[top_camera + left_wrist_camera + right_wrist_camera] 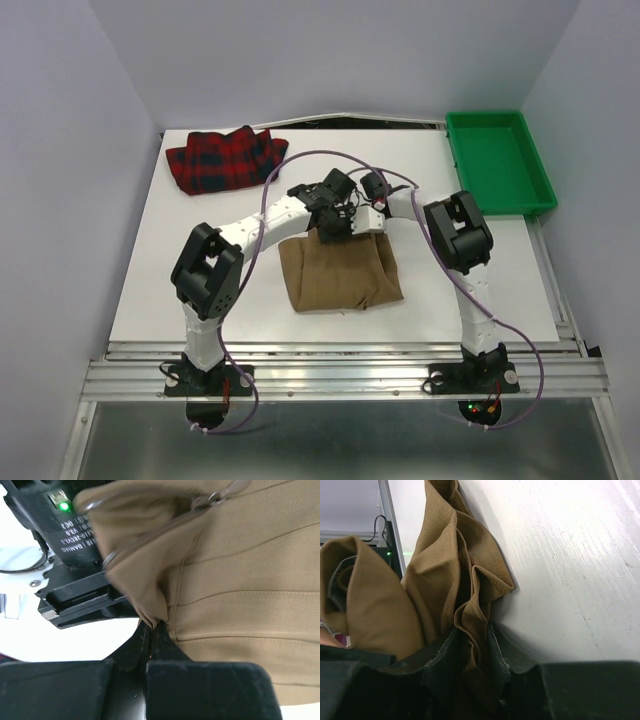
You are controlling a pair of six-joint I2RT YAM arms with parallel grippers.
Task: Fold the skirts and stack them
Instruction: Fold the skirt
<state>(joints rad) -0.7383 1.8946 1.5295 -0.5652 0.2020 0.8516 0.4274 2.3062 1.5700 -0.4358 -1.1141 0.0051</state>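
The tan-brown skirt (340, 272) lies at the middle of the white table, with its far edge lifted. My left gripper (330, 222) is shut on a pinch of its far edge; in the left wrist view the cloth (240, 580) hangs from the closed jaws (152, 626). My right gripper (368, 215) is shut on the same far edge, just right of the left one; in the right wrist view a bunched fold (470, 600) sits between the fingers (470, 645). The red plaid skirt (226, 158) lies crumpled at the far left.
A green plastic tray (498, 160) stands at the far right of the table. The white table (200, 270) ends at a metal rail at the near edge. Purple cables loop over both arms.
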